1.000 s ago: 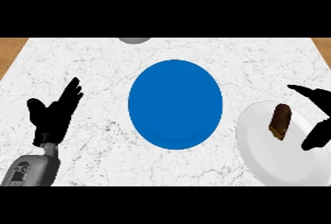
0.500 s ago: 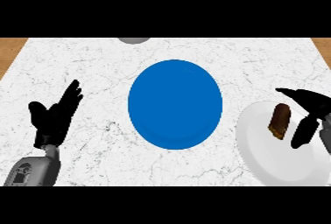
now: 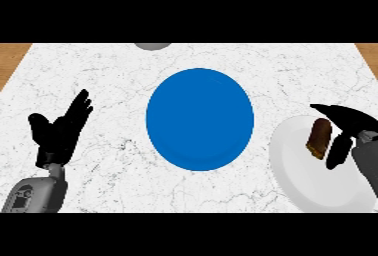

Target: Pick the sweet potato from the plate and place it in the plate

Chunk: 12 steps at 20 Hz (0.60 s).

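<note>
Starting nearest us, the two grey forearms come in low, and the right one is cut off by the picture's edge just behind its wrist. On that side the right hand (image 3: pixel 353 119) is still open beside the sweet potato (image 3: pixel 320 136): one dark finger arches over its far end, another drops down its right flank. The sweet potato sits just left of that hand, brown and lengthwise, on the white plate (image 3: pixel 310 192) that spreads beneath and nearer than the hand.

So where are we? By my reading the grasp is not yet made; the lift, the carry and the set-down are all to come. Whether a finger already touches the sweet potato, I can't tell from up here, and the palm is hidden behind the fingers.

Well away to the left, the left hand (image 3: pixel 60 131) rests open, fingers up, over the marble counter (image 3: pixel 111 75).

Between the two hands, a little farther out, lies the blue plate (image 3: pixel 199 120), bare, the likely target.

Beyond it all, a grey object (image 3: pixel 153 45) peeks in at the far edge, too cropped to name.
</note>
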{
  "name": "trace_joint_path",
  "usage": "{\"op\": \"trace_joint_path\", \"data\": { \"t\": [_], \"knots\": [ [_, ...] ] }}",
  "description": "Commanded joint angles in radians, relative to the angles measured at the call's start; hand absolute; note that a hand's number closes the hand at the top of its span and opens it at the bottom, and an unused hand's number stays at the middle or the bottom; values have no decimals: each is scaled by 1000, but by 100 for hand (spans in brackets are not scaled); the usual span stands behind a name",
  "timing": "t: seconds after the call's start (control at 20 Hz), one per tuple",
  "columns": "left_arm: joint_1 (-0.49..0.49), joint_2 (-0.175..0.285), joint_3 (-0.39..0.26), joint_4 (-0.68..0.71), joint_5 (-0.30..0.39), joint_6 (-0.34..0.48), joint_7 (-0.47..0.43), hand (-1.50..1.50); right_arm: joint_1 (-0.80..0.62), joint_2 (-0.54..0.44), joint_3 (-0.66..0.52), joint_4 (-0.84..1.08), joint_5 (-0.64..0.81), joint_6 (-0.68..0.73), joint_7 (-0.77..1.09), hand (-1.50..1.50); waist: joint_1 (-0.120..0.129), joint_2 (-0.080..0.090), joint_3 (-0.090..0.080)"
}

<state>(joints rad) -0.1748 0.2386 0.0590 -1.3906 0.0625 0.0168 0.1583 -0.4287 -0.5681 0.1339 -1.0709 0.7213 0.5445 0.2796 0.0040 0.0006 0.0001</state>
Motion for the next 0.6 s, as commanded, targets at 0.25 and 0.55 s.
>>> {"op": "trace_joint_path", "data": {
  "t": [0.25,0.55],
  "knots": [
    [12,-23,-10,-31,-41,8,16,0,-66,38,29,182,113,28,-106,150,7,1,0],
    [-42,-28,23,54,-19,-9,-13,0,-50,41,28,164,109,31,-202,150,-1,1,0]
  ]
}}
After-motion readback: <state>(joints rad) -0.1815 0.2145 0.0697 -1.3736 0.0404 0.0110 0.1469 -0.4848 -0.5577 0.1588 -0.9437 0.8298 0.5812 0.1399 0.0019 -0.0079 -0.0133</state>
